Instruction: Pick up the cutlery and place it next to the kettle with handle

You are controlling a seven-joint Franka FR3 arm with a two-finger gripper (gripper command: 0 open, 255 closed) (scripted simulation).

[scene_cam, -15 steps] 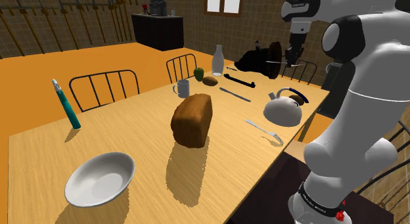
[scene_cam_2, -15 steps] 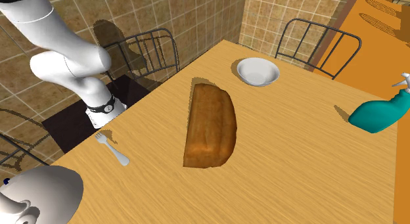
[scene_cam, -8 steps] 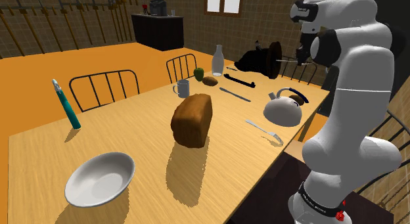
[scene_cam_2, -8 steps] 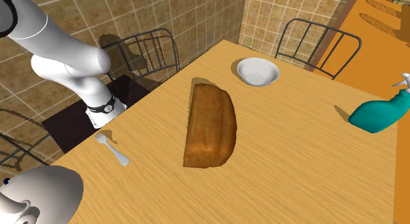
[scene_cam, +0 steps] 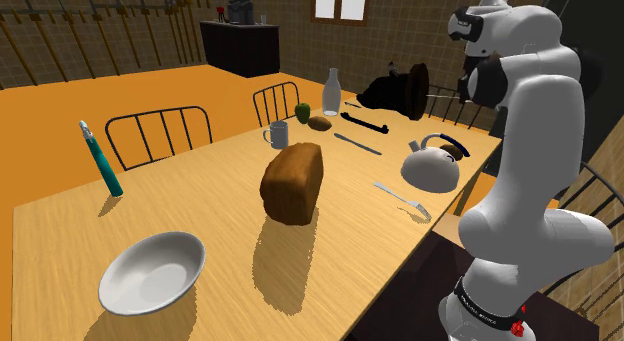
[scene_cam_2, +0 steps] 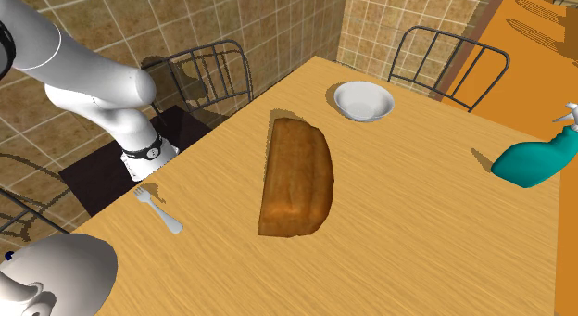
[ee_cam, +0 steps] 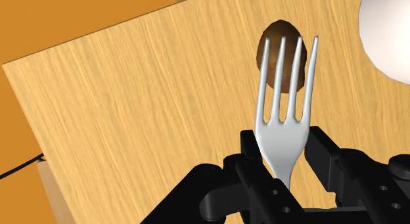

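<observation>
In the wrist view my gripper (ee_cam: 282, 150) is shut on the handle of a silver fork (ee_cam: 284, 91), whose tines point away from the hand over the wooden table (ee_cam: 144, 104). A brown round item (ee_cam: 279, 62) lies behind the tines, with a white rounded shape (ee_cam: 387, 32) beside it. A second fork (scene_cam: 400, 197) (scene_cam_2: 157, 209) lies flat on the table just in front of the white kettle (scene_cam: 432, 167) (scene_cam_2: 46, 272), which has a dark handle. In the shoulder view the arm (scene_cam: 530, 109) is folded high at the right and hides the hand.
A bread loaf (scene_cam: 293, 181) lies mid-table and a white bowl (scene_cam: 150, 272) near the front. A teal spray bottle (scene_cam: 102, 161), a mug (scene_cam: 276, 135), a glass bottle (scene_cam: 331, 92), a knife (scene_cam: 357, 142) and dark items sit farther back. Metal chairs (scene_cam: 160, 134) line the far side.
In the shoulder view the arm has folded up and toward the right, and the hand has passed behind its upper links. The fork on the table and the kettle have stayed put.
</observation>
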